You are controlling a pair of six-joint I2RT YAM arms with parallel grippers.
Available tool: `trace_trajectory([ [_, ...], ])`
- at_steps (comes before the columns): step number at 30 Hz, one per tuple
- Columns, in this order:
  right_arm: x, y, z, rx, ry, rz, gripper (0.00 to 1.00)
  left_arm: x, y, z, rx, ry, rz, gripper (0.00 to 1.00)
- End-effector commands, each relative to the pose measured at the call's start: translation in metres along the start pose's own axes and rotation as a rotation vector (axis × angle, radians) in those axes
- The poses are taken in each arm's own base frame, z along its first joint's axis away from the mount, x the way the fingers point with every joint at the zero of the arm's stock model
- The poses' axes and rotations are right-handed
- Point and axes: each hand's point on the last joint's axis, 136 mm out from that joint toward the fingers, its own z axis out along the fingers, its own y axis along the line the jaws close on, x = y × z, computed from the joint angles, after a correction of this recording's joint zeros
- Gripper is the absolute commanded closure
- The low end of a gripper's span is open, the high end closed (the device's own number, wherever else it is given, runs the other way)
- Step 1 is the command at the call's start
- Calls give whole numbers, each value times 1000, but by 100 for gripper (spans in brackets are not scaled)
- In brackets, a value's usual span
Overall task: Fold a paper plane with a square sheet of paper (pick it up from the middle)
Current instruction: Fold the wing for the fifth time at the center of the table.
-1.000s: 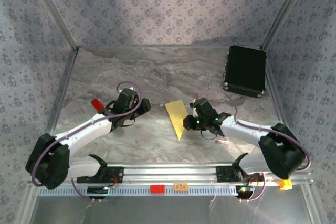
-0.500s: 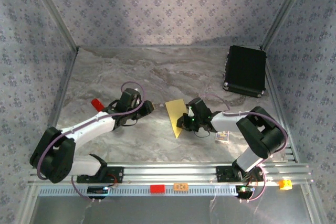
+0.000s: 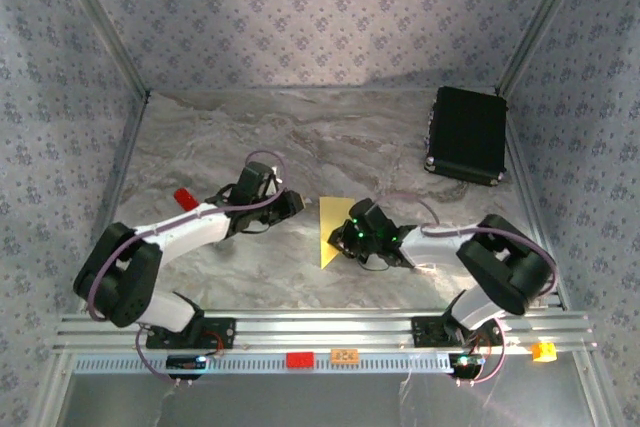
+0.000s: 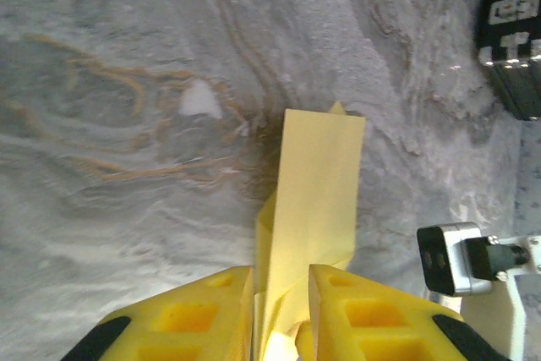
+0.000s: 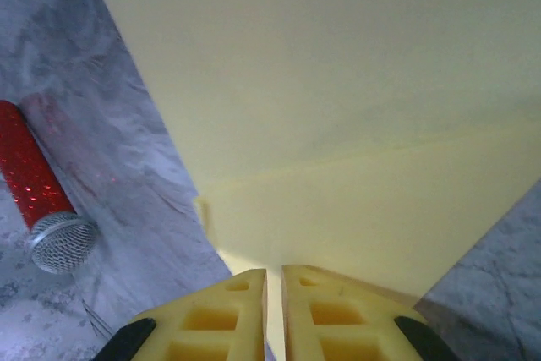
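The right gripper [image 5: 274, 285] is narrowed around the paper's edge, not plainly clamped. The left gripper [image 4: 281, 285] has nothing between its narrowed jaws; it is still short of the paper.

Left hand [image 3: 292, 203] moved towards the yellow paper [image 3: 331, 227], jaws narrowed, not yet at it, right hand [image 3: 345, 239] shifted left

Bench [image 3: 330, 137]: grey marbled top. Walls [image 3: 330, 17] at 9, 12, 3 o'clock: lilac floral print, brightest patch near 11 o'clock. Aluminium posts [image 3: 102, 19] at both far corners. Slotted aluminium rail [image 3: 330, 323] along 6 o'clock.
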Motion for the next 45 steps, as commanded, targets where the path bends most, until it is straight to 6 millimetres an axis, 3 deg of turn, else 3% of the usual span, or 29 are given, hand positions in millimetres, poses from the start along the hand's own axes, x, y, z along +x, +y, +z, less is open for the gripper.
trace_trajectory([
  [1,-18,3,-20,35,-68,-67,84,-1,-35,6,115,40,60,78],
  [7,-36,-16,-41,74,-110,-113,84,11,-53,32,148,138,90,81],
  [12,-42,-24,-45,47,-118,-114,83,22,-57,58,147,227,80,84],
  [20,-42,-32,-41,45,-107,-114,80,30,-26,86,74,275,4,87],
  [28,-45,-32,-34,10,-61,-101,75,40,5,95,55,298,-67,88],
  [33,-46,-25,-28,-33,-26,-103,66,47,21,96,57,318,-96,88],
  [41,-51,-17,-22,-44,1,-137,64,49,27,94,71,314,-117,89],
  [45,-64,-17,-26,20,-26,-184,65,49,26,94,71,316,-116,89],
])
